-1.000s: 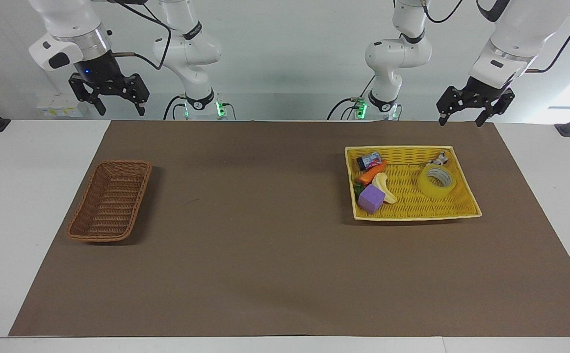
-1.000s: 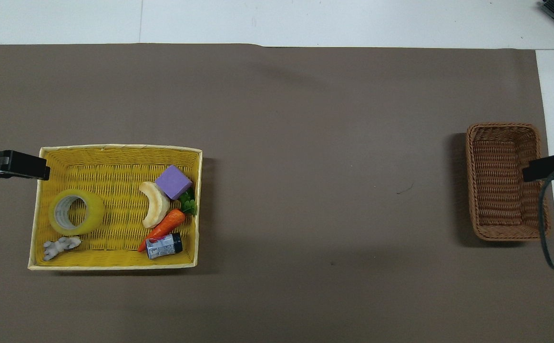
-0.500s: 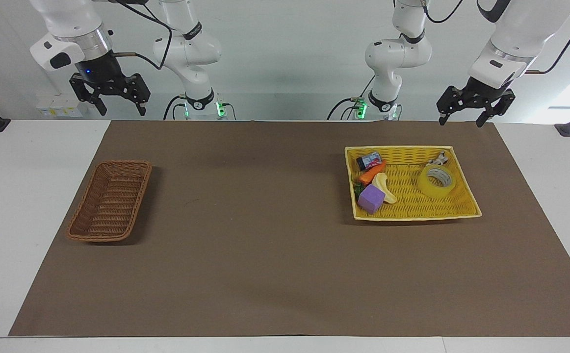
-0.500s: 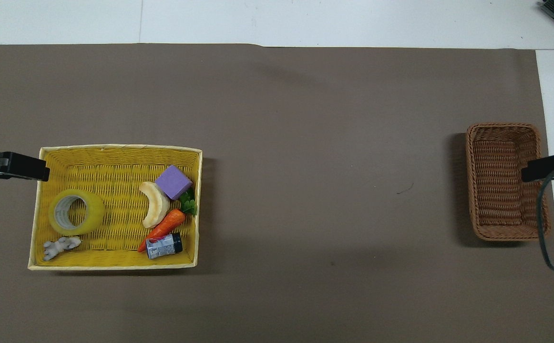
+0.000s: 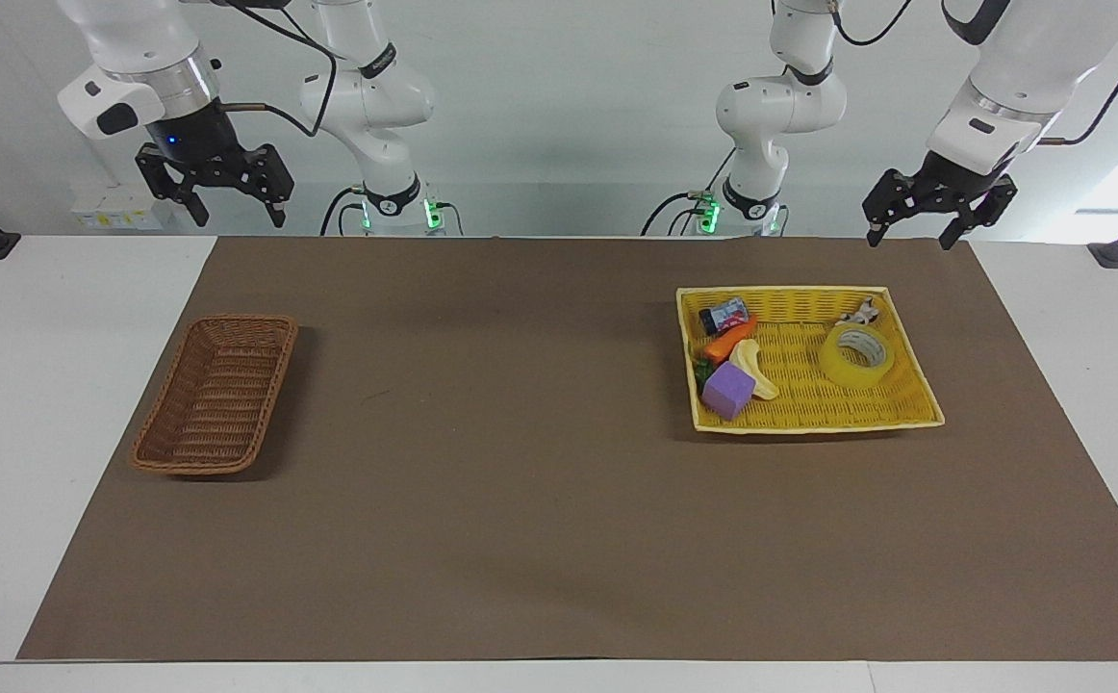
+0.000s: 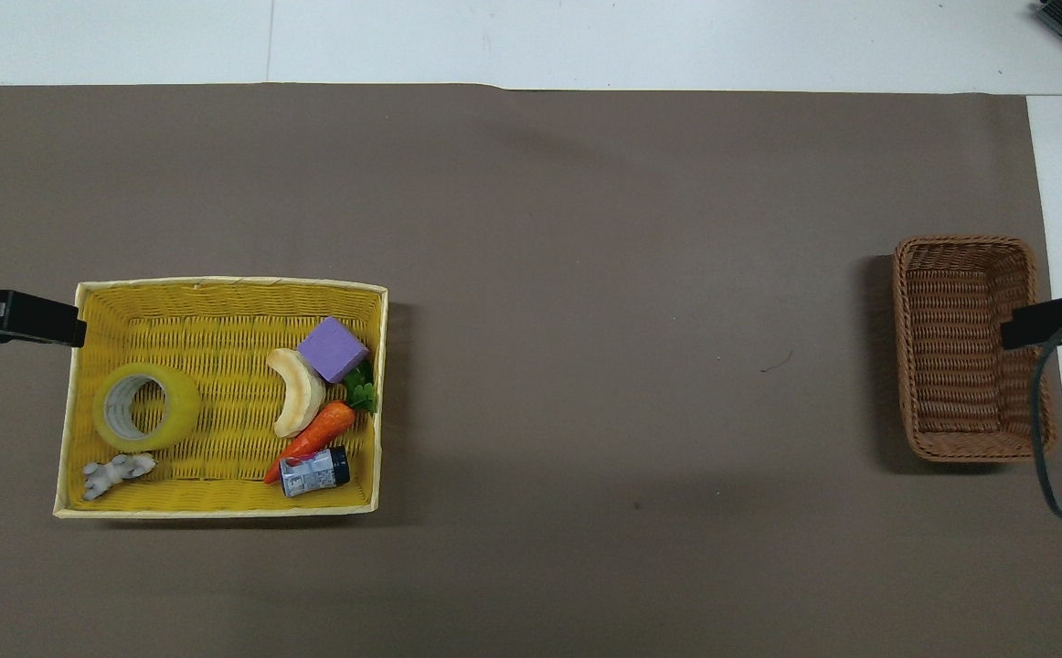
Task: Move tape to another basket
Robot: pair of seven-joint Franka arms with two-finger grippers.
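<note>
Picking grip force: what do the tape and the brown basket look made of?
The tape: glossy translucent yellow plastic film wound on a pale, probably cardboard, core. The brown basket: matte woven wicker or rattan-like strands, possibly synthetic; ribbed weave shows.

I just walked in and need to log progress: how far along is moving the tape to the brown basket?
Nothing is done yet: the tape lies in the yellow basket and the brown basket holds nothing. Nothing is in hand: the left gripper and right gripper hang open, raised at the robots' edge. Picking, carrying and dropping all remain.
</note>
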